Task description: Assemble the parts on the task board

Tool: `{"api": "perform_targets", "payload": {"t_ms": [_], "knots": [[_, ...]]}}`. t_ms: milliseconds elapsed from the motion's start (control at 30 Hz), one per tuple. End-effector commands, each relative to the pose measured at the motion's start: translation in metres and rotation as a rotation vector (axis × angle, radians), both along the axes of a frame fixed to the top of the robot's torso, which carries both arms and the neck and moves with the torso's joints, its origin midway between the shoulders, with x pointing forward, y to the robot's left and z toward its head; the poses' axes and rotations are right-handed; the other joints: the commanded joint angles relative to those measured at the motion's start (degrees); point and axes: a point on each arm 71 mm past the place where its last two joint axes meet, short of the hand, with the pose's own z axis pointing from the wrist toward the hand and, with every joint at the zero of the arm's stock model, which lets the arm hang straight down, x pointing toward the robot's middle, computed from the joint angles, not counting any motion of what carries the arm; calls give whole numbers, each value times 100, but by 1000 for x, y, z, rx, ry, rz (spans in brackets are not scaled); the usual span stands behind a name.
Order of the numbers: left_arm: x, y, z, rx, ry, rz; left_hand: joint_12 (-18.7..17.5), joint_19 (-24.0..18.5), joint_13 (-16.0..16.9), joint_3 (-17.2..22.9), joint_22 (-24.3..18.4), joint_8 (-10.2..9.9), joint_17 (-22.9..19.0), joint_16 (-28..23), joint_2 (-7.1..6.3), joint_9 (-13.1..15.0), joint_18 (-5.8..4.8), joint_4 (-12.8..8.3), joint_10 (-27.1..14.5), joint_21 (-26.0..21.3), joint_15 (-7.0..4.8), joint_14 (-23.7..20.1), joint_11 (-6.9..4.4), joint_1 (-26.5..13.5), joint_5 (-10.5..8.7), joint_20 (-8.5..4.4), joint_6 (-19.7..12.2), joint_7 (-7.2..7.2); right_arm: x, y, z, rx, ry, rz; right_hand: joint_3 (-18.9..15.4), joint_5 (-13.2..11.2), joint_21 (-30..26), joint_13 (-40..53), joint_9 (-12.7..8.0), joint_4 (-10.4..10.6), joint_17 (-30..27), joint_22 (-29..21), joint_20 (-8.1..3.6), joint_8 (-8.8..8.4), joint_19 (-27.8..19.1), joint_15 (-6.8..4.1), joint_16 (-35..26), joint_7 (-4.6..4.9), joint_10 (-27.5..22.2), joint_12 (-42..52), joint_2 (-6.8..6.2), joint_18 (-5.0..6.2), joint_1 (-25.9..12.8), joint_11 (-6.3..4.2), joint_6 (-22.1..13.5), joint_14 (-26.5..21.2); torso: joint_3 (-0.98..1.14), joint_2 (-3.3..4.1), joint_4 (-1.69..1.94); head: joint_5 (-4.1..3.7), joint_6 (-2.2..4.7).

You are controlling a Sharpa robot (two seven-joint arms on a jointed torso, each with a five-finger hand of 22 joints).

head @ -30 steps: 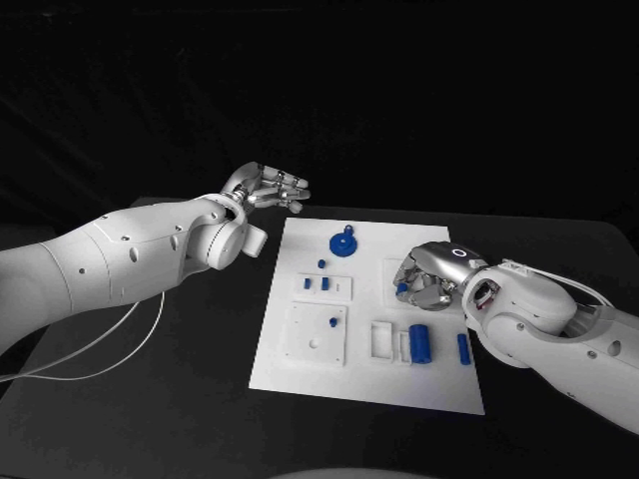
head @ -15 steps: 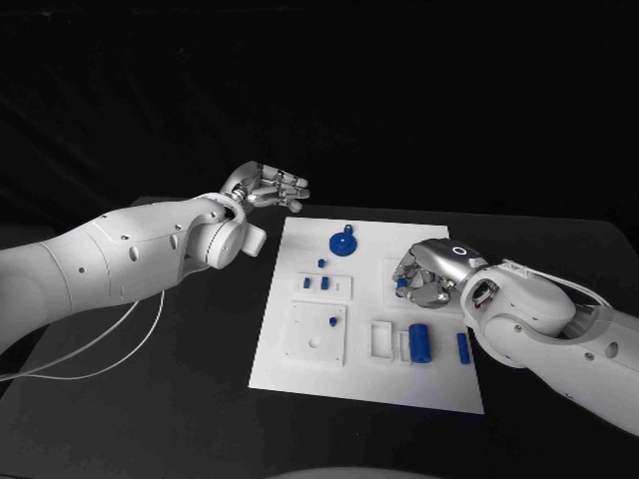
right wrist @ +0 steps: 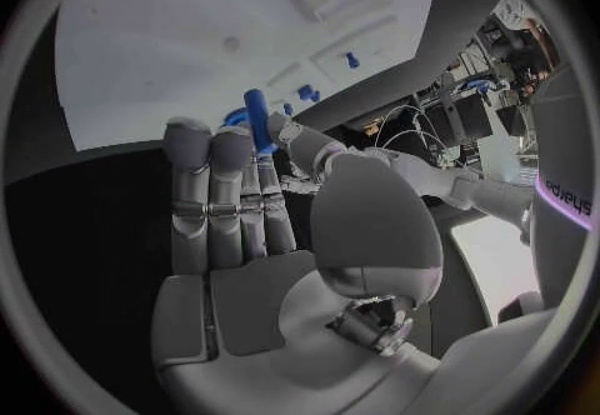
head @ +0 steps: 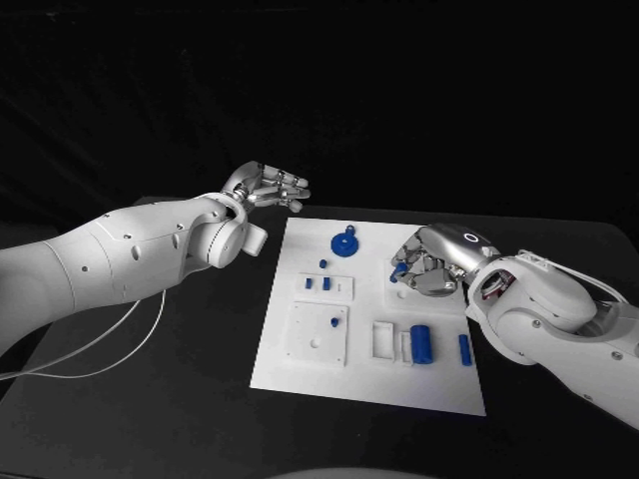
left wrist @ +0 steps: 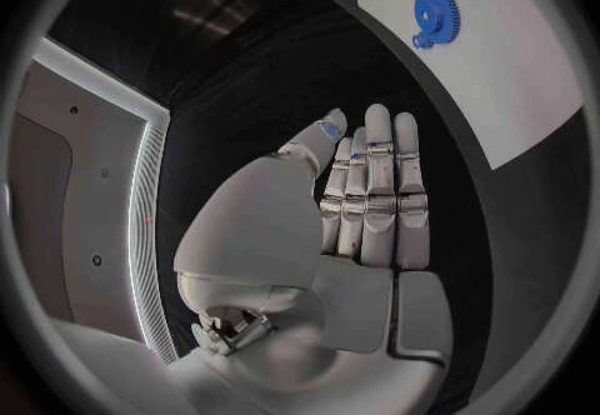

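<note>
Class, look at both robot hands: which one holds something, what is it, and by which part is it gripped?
The right robot hand pinches a small blue peg between thumb and fingers, by its upper end. The left robot hand holds nothing, fingers straight.

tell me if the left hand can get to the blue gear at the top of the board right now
Probably yes. The left hand hovers open and empty just off the white board's far left corner, and the blue gear lies uncovered nearby. The right hand, pinching a blue peg, sits to one side of that path.

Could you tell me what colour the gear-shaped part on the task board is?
Blue; the gear-shaped part shows best in the left wrist view.
</note>
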Motion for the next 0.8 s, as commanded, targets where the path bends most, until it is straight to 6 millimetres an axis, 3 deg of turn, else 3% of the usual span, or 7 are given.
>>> {"api": "perform_targets", "payload": {"t_ms": [33, 333, 600, 800], "knots": [[0, -2, 1, -10, -5, -12, -1, 22, -5, -39, -6, -32, 5, -10, 43, -4, -86, -3, -15, -2, -12, 38, 1, 7, -21, -3, 33, -7, -6, 8, 8, 63, -15, 26, -18, 3, 14, -4, 3, 8, 10, 6, -47, 19, 247, -40, -26, -8, 135, 0, 42, 78, 123, -75, 63, 17, -2, 0, -1, 47, 0], [1, -2, 1, -10, -5, -11, -1, 23, -5, -45, 3, -31, 9, -6, 47, -4, -87, -9, -12, 0, -13, 38, 0, 8, -22, -5, 33, -7, -20, 40, 12, 100, -25, 117, -37, 3, -2, -8, -1, 11, 22, 10, -48, 18, 243, -40, -38, -7, 136, -2, 48, 78, 144, -74, 64, 16, -2, 0, 2, 179, -33], [1, -5, 0, -13, -3, -16, -1, 23, -5, -45, 3, -31, 9, -6, 47, -4, -87, -9, -12, 0, -13, 38, 0, 8, -22, -5, 33, -7, -40, 80, -5, 88, -19, 229, -38, 3, -17, -9, -6, 0, 25, 9, -47, 17, 243, -39, -47, -6, 132, -4, 48, 79, 153, -73, 64, 18, 4, 3, 9, 257, -42], [1, -8, 0, -15, -1, -23, -1, 23, -5, -45, 3, -31, 9, -6, 47, -4, -87, -9, -12, 0, -13, 38, 0, 8, -22, -5, 33, -7, -51, 98, -21, 63, -3, 285, -38, 3, -22, -10, -10, -11, 28, 10, -48, 18, 243, -39, -51, -5, 133, -4, 47, 80, 155, -73, 66, 19, 1, 7, 13, 330, -59]]}}
